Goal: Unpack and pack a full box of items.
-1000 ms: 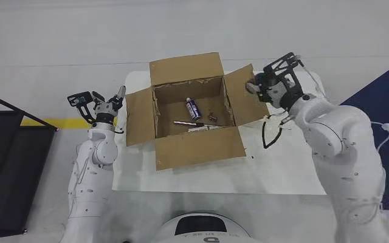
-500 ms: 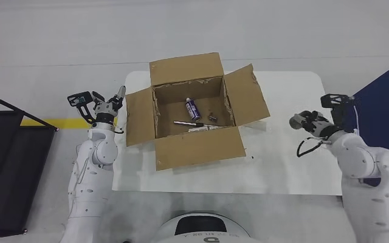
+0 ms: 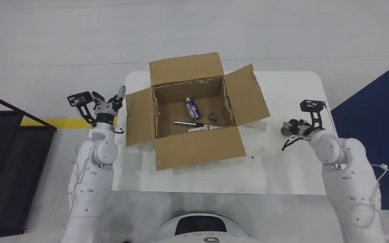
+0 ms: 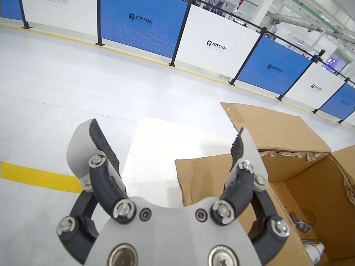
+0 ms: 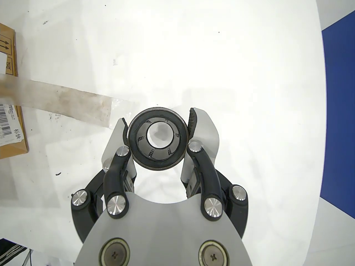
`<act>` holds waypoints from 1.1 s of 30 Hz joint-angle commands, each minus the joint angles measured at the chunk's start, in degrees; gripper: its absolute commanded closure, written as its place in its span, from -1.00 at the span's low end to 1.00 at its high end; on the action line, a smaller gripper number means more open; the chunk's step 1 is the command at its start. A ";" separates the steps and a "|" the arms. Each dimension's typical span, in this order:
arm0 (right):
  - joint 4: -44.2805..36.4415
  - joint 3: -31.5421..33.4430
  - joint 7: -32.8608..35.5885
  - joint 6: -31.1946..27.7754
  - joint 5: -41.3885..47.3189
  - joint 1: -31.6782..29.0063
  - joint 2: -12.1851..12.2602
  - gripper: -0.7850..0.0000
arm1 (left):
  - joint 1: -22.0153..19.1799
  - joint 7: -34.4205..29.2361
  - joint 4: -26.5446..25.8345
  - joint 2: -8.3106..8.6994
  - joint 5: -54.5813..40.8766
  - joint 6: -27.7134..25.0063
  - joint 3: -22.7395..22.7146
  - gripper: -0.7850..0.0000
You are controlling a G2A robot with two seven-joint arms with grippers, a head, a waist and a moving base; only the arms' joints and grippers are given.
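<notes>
Right gripper [image 5: 158, 117]: clamped on a black ring [image 5: 156, 163], with its pads against the ring's outer wall. It is above the white table [image 3: 285, 170], to the right of the box's right flap and apart from it.
Left gripper [image 4: 166, 130]: spread wide and holding nothing, just beyond the table's left edge and near the box's left flap.
Box [image 3: 182, 152]: cardboard, with all four flaps open, on the table, a little left of its middle.
Inside the box: a small bottle [image 3: 192, 108], a slim dark tool [image 3: 188, 124] and a small metal part [image 3: 212, 116].
</notes>
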 commanded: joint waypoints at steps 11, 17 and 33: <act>5.34 -2.21 -1.49 -0.54 0.16 2.59 -0.24 0.22 | 0.00 0.00 0.00 0.00 0.01 -0.01 0.00 -1.00; 3.10 -0.79 -2.04 -0.66 0.40 0.83 -0.07 -1.00 | 0.00 0.00 0.00 0.00 0.01 -0.01 0.00 -1.00; -27.29 7.37 -9.93 -1.56 6.52 -10.25 -0.16 -1.00 | 0.00 0.00 0.00 0.00 0.01 -0.01 0.00 -1.00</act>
